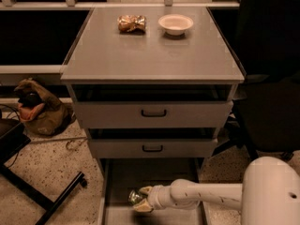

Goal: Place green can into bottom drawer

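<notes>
the gripper (140, 200) is seen low in the view, inside the pulled-out bottom drawer (117, 182), at the end of a white arm (206, 196) that is reached in from the right. its two pale fingers (145, 190) are spread only as far as the green can (134, 197) allows, one above and one below it, and the can is clasped between them. the can is held over the left half of the drawer's grey floor; whether it is touching the floor cannot be told. only a shiny rounded end of the can is shown, and its green pattern is largely hidden by the fingers and the dim light. the front of the drawer is cut off by the lower edge of the view, and the arm's bulky white housing is cropped at the lower right corner. above, the two shallower drawers (153, 112) with black handles are seen slightly open. on the cabinet top (150, 55) a wrinkled golden snack packet (131, 23) and a pale bowl (175, 24) are set near each other, apart.
</notes>
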Robot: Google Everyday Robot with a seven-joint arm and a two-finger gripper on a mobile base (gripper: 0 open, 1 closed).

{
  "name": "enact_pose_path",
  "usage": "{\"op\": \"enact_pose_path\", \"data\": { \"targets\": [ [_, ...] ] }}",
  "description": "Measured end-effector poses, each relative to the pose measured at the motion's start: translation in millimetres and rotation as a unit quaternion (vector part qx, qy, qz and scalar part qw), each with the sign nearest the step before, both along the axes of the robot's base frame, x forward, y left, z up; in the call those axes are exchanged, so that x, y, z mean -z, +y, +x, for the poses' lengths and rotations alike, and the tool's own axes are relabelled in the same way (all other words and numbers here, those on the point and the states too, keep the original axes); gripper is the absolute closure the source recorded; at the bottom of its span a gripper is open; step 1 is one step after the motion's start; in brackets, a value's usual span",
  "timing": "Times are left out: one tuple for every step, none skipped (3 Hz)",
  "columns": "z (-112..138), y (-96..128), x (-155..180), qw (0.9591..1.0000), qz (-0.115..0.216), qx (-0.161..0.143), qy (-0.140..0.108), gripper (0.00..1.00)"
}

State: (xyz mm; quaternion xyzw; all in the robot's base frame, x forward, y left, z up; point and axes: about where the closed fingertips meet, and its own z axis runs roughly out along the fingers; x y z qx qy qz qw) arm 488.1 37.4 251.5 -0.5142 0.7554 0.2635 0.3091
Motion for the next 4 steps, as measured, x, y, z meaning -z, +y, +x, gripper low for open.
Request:
{"op": "enact_pose_path", "data": {
  "targets": [
    [-0.1, 4.3, 37.9, 0.9998, -0.007, 0.014, 0.013, 1.0],
    [-4.4, 1.9, 65.7, 0.9988, -0.019, 0.042, 0.017, 1.0],
    [-3.9, -0.2, 80.3, 0.9976, -0.028, 0.061, 0.014, 1.0],
    [-3.3, -0.3, 80.6, 0.9976, -0.028, 0.062, 0.013, 0.81]
  ]
}}
